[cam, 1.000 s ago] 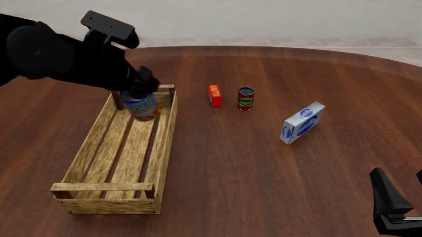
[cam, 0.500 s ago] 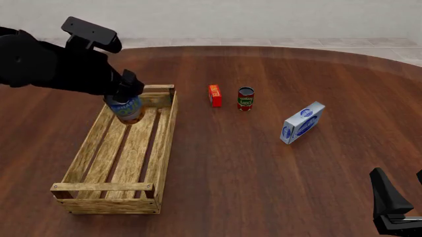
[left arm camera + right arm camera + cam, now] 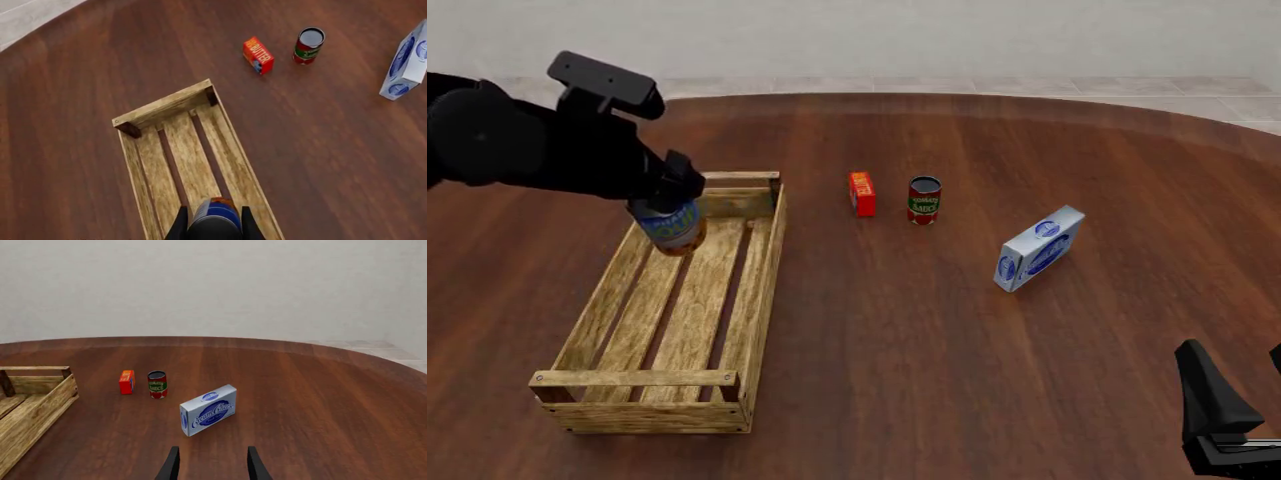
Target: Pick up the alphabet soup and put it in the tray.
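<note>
Over the far end of the tray [image 3: 661, 330], the left gripper [image 3: 678, 205] is holding the soup [image 3: 671, 227], its fingers [image 3: 179, 226] closing on either side of the can. The soup is hanging tilted above the slats, near the tray's left plank, and whether it is touching the wood cannot be told from the front view. From the left wrist view the can's blue label is showing between the two dark fingers, with the tray's slatted bottom stretching away under it. Right of the tray, well apart from it, a small red butter box [image 3: 862, 193] is standing just beside a red-and-green can [image 3: 924, 200]. Farther right, a blue-and-white cream cheese box [image 3: 1040, 248] is lying on the table [image 3: 961, 330]. At the near right corner, the right gripper [image 3: 209, 465] is hanging over the bare wood with its fingers spread apart and nothing between them.
</note>
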Motion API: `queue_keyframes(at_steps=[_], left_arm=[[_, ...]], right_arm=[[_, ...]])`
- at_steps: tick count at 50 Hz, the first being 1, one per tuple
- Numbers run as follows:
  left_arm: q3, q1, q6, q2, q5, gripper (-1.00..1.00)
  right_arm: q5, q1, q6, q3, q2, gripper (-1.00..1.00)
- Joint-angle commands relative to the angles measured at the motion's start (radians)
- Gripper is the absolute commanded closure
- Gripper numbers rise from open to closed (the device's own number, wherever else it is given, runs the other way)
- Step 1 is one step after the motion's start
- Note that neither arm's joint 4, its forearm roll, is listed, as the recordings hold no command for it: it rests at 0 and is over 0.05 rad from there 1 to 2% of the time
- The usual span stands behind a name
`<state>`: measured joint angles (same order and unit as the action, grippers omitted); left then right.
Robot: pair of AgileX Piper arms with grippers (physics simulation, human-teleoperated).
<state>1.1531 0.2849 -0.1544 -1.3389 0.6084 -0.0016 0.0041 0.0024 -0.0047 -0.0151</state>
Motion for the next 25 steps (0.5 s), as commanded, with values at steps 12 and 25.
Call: queue_keyframes(at_steps=[12,25], left_arm=[[0.001,-0.018,-0.014,-0.071,-0.057,1.0],[0.016,-0.018,-0.012,-0.133,-0.089,1.0]], right_arm=[[0.002,-0.001,-0.001,0.0,0.004,-1.0],[0.002,-0.001,-0.001,0.0,0.004,-1.0]])
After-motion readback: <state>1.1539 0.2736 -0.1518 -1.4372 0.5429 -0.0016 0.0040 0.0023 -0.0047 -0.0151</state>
